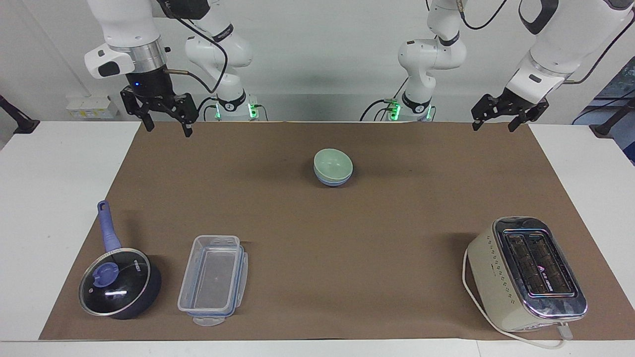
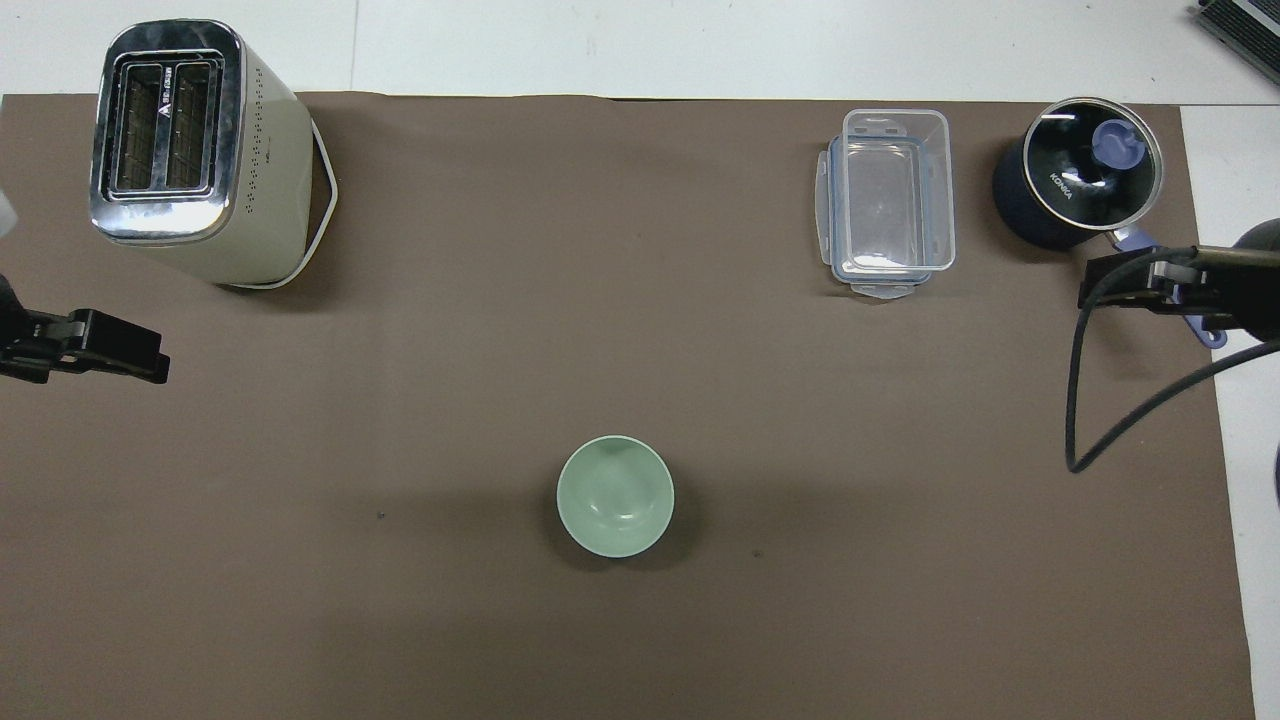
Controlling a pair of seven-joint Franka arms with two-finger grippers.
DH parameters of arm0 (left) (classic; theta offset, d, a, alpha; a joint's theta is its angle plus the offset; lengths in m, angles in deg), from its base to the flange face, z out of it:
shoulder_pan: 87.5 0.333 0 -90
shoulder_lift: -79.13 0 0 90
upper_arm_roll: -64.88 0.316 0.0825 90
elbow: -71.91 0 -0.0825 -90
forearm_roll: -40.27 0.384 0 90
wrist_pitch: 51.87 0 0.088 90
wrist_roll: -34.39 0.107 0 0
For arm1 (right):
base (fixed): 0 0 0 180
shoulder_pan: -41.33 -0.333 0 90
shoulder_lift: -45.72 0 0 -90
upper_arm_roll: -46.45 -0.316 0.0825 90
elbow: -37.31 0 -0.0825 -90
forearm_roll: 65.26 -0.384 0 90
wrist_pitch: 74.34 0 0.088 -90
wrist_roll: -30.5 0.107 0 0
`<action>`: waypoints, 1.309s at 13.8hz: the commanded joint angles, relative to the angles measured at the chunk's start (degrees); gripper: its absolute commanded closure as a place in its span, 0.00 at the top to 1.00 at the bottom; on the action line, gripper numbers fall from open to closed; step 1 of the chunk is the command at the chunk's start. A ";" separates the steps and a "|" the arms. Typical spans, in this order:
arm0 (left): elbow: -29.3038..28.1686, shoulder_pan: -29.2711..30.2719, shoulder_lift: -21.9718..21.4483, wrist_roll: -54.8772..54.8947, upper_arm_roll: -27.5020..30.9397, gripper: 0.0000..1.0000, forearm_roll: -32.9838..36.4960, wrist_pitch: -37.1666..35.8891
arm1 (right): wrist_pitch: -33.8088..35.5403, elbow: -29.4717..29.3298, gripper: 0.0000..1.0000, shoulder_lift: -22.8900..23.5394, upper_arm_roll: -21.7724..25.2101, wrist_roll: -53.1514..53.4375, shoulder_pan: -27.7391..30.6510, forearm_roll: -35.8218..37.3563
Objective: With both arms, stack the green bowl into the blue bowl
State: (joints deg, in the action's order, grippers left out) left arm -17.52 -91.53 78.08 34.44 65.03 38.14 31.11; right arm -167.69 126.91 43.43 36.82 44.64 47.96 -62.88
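Green bowl (image 1: 333, 163) sits nested inside the blue bowl (image 1: 331, 180), the 2 stacked upright near the middle of the brown mat (image 1: 377, 238), closer to the robots than anything else on it. From overhead only the mint interior shows, and the blue bowl is hidden under it.

Right hand (image 1: 165, 122) hangs in the air over the mat's corner at the right arm's end, close to the robots, fingers spread and holding nothing. Left hand (image 1: 498, 120) hangs over the mat's corner at the left arm's end, also released and empty. Both are well apart from the bowls.

Farther from the robots, at the right arm's end of the counter (image 1: 44, 198), stands a dark blue saucepan (image 1: 120, 288) with a glass lid and a periwinkle handle pointing toward the robots. Just beside it, toward the middle, lies a clear plastic food container (image 1: 213, 280) with clear clips, open and empty. At the left arm's end, equally far from the robots, stands a cream 2-slot toaster (image 1: 526, 275) with a chrome top, its white cord looping around its base.
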 commanded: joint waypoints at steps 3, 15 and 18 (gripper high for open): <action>-3.03 -0.63 -2.21 -0.76 0.55 1.00 0.46 1.83 | 3.07 -4.24 1.00 2.81 -1.27 -0.34 0.40 0.43; -4.17 -0.63 -2.82 -0.76 0.46 1.00 0.46 2.10 | 5.54 -4.35 1.00 2.91 -1.27 -3.60 0.41 -0.10; -4.61 -0.63 -3.09 -0.84 0.46 1.00 0.46 2.27 | 5.89 -3.91 1.00 2.73 -0.92 -3.33 0.76 -3.52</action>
State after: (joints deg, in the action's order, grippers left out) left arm -19.58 -91.54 76.81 34.39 65.07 38.14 31.75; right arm -162.49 122.57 46.71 36.04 42.20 47.77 -64.39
